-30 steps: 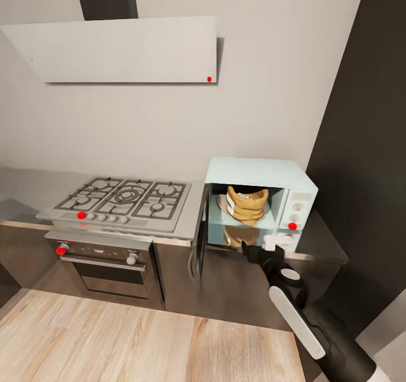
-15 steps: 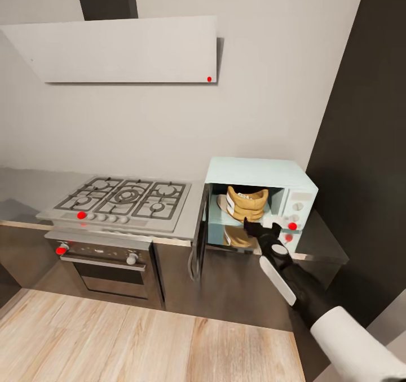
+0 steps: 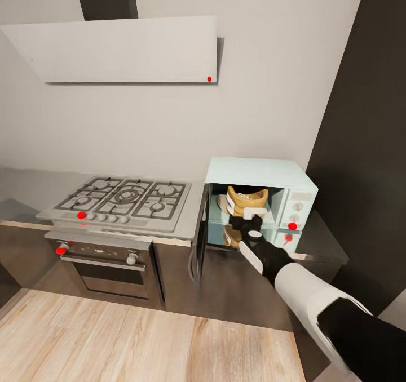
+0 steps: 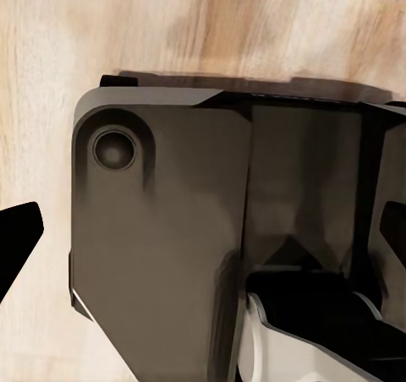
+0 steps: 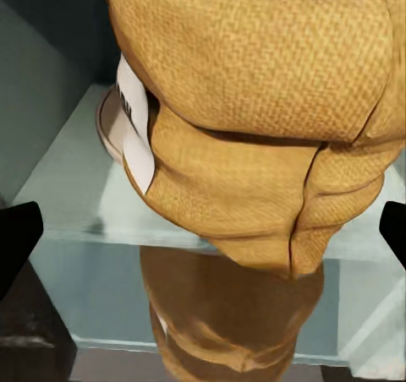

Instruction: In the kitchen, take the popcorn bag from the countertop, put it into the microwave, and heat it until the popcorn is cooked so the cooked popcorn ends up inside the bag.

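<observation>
My right pincer (image 3: 248, 220), jaws apart, sits just before the popcorn bag (image 5: 254, 137) inside the open microwave (image 3: 256, 174).

Open microwave (image 3: 256, 186) mouth at centre right half blocked by popcorn bag (image 3: 246, 199), right gripper (image 3: 248, 218) and swung-out door (image 3: 199, 241) at its left.

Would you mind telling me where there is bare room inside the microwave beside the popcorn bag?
In the right wrist view, the glass shelf is bare between the pale round thing on the label side of the popcorn bag and the microwave wall. In the head view, the right gripper crowds the bag's front, and the open door borders the opening's left.
</observation>
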Controlling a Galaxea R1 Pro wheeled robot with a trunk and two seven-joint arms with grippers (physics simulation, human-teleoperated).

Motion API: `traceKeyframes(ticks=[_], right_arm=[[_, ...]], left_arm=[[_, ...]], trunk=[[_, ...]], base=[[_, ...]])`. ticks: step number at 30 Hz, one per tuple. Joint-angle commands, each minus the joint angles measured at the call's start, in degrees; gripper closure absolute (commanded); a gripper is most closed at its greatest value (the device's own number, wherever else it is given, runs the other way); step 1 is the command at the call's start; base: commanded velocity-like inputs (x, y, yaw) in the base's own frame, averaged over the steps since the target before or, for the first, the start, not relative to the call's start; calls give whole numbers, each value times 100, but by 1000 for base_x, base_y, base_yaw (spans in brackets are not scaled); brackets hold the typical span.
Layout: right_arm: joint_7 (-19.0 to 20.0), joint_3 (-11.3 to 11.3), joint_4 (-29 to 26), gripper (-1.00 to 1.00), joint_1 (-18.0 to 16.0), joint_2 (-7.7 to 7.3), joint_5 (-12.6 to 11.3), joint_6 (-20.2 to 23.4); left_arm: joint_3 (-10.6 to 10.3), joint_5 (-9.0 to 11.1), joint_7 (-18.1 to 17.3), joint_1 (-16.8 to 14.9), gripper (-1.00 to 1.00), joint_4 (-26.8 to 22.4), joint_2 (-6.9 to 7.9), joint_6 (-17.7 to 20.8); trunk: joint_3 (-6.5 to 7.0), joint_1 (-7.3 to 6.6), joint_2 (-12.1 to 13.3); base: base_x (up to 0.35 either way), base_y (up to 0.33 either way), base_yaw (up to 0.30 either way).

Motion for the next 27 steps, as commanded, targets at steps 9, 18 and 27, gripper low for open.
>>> traceKeyframes(ticks=[9,18,27], right_arm=[[204,69,557,-100,-251,-38,-62,-431],[229,61,597,-100,-255,-71,-70,-466],[229,47,594,-100,-256,-64,-71,-466]], left_arm=[[38,-1,-14,-4,-100,5,-9,-8],[47,-2,-10,-4,-100,5,-5,0],[47,-9,-30,-4,-100,5,-2,43]], trunk=[[-11,3,-11],[-11,3,-11],[-11,3,-11]], base=[[0,0,0],[135,0,0],[86,0,0]])
